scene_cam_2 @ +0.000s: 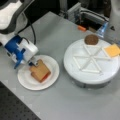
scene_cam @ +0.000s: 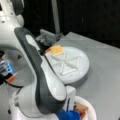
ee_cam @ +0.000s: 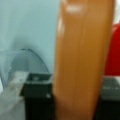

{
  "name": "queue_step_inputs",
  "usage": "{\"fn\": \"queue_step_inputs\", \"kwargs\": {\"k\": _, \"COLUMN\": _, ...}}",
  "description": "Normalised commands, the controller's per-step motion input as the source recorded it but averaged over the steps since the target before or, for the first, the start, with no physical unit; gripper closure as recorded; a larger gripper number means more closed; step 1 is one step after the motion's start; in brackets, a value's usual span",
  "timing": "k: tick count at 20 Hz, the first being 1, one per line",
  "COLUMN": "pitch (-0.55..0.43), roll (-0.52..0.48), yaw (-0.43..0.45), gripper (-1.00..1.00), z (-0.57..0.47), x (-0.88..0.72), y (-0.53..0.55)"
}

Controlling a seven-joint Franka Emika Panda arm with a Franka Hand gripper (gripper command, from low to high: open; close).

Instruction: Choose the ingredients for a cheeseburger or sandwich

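Arm (scene_cam: 37, 82) leaving most of sandwich (scene_cam: 80, 108) visible in a front view

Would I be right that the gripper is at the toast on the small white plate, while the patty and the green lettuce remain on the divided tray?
Not quite: beside the patty, the divided tray holds the orange cheese square, not lettuce, as a front view shows. The gripper is indeed at the toast on the small white plate.

The arm enters from the upper left of a front view, its white links descending to a blue-and-white gripper (scene_cam_2: 32, 63) at mid-left of the frame. The fingertips point toward the frame's right and lower right. In the wrist view, the dark fingers (ee_cam: 37, 97) sit at the bottom of the frame, one on each side (jaws closed on the toast square (ee_cam: 81, 60) standing edge-on between them). In a front view the arm's white-and-grey link (scene_cam: 37, 82) fills the left half.
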Motion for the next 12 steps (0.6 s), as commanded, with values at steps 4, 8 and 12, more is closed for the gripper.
{"fn": "queue_step_inputs", "kwargs": {"k": 4, "pitch": 0.071, "roll": 0.098, "yaw": 0.353, "gripper": 1.0, "z": -0.08, "x": 0.25, "y": -0.23}}
{"fn": "queue_step_inputs", "kwargs": {"k": 8, "pitch": 0.063, "roll": 0.108, "yaw": 0.351, "gripper": 1.0, "z": -0.09, "x": 0.23, "y": -0.29}}
{"fn": "queue_step_inputs", "kwargs": {"k": 12, "pitch": 0.063, "roll": 0.129, "yaw": 0.322, "gripper": 1.0, "z": -0.09, "x": 0.24, "y": -0.32}}
